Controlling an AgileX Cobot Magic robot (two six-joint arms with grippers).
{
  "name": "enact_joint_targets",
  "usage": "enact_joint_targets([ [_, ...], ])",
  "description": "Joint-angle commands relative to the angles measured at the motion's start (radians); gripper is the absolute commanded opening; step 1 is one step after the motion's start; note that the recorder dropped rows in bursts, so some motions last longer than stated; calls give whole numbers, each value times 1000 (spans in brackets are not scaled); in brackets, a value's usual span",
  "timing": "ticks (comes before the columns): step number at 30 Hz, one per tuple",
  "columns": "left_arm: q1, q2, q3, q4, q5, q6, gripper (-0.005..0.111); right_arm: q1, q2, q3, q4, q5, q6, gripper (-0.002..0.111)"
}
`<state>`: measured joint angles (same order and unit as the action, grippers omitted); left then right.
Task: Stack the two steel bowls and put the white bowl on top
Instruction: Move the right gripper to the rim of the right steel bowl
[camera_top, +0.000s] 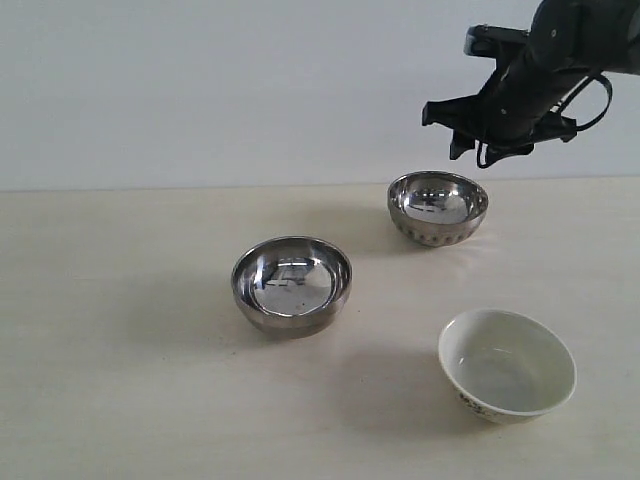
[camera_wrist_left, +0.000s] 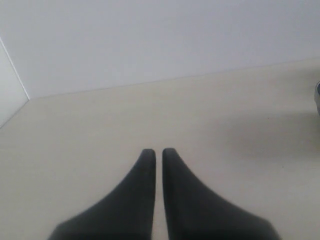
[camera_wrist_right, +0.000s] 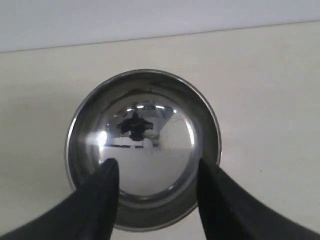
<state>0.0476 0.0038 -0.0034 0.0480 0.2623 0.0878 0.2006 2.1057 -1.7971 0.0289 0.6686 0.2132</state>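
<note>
The dimpled steel bowl (camera_top: 438, 208) is seen right of centre in the upper half of the exterior view, upright on the table (camera_top: 120, 400) with its mouth turned up. The smooth steel bowl (camera_top: 291, 284) is set near the middle of the frame, well apart from it. The white bowl (camera_top: 507, 364) is placed at the lower right, also apart. Nothing is nested yet, so the stacking is judged not begun.

The right gripper (camera_wrist_right: 157, 167) is held above the dimpled bowl, empty, with its fingers partly open. In the right wrist view the two fingers are framed over the near part of the rim. This suggests that the bowl is being lined up for a grasp at its rim, to be carried to the smooth one. No contact with the bowl can be seen.

The left gripper (camera_wrist_left: 158, 152) is held over bare table with its fingers drawn almost together on nothing, probably parked out of the right arm's way.
</note>
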Motion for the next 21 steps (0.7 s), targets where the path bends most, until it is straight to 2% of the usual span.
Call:
enact_joint_targets([
  [1, 0, -4, 3, -7, -6, -10, 4, -8, 56, -83, -87, 45, 45, 42],
  [10, 0, -4, 3, -7, -6, -10, 4, -49, 153, -99, -145, 25, 64, 42],
  [21, 0, -4, 3, -7, -6, -10, 4, -49, 262, -99, -70, -63, 41, 41],
])
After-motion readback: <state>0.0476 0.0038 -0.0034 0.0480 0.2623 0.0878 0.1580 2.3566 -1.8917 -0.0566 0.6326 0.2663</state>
